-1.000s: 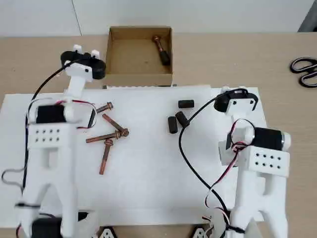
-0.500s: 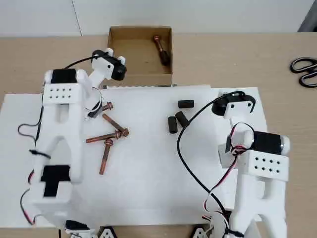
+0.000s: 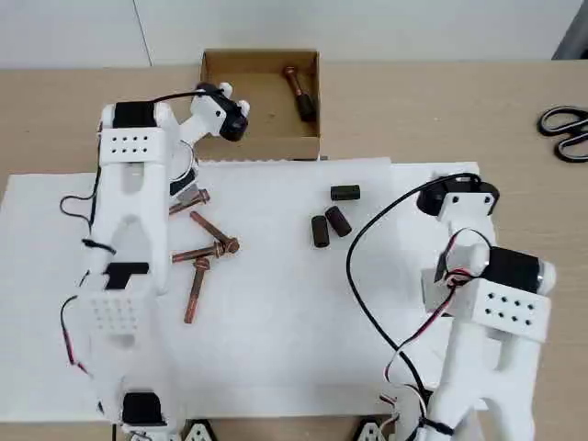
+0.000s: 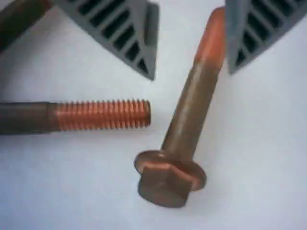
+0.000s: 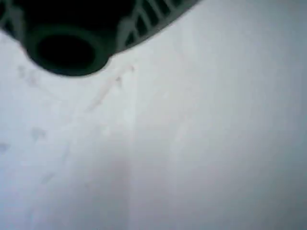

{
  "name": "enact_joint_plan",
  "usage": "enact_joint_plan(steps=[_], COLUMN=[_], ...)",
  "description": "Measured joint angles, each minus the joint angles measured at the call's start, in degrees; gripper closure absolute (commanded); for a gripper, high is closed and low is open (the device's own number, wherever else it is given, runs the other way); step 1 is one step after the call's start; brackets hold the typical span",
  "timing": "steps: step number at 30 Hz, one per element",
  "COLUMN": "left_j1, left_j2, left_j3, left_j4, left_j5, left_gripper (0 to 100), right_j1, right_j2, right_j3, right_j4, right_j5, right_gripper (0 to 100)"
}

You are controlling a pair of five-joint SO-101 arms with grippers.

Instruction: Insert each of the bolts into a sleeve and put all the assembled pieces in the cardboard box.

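Observation:
Four copper bolts lie on the white foam mat [image 3: 276,312] at its left. My left gripper [image 4: 192,72] is open low over the far one [image 4: 184,124], its grey fingers on either side of the threaded tip. A second bolt's thread [image 4: 100,115] ends beside that bolt's head. In the high view this bolt [image 3: 195,197] shows from under the left arm. Three black sleeves [image 3: 331,219] lie mid-mat. My right gripper [image 3: 457,197] hangs over the mat's right part, shut on a black sleeve [image 5: 67,50]. The cardboard box [image 3: 260,145] holds one assembled bolt and sleeve [image 3: 299,94].
Black scissors [image 3: 565,129] lie on the wooden table at the far right. The left arm stretches up the mat's left side and its wrist reaches the box's near left corner. A black cable [image 3: 363,276] from the right arm loops over the mat.
The left arm has swung forward and toward the box, its gripper coming down over the far bolt. The right gripper has drifted slightly to the right.

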Motion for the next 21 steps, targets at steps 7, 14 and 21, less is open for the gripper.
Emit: enact_joint_plan(steps=[7, 14, 21], left_j1=[-0.4, 0.5, 0.6], left_j2=[8.4, 10.9, 10.9], left_j3=[-9.9, -11.0, -11.0], left_j4=[0.5, 0.6, 0.6], left_j5=[-1.1, -1.7, -1.9], left_gripper=[90, 90, 90], right_j1=[0.3, 0.3, 0.3], right_j2=[0.0, 0.0, 0.0], right_j3=[0.0, 0.0, 0.0], right_j4=[0.0, 0.0, 0.0], right_j5=[0.0, 0.0, 0.0], right_gripper=[99.5, 99.5, 99.5])
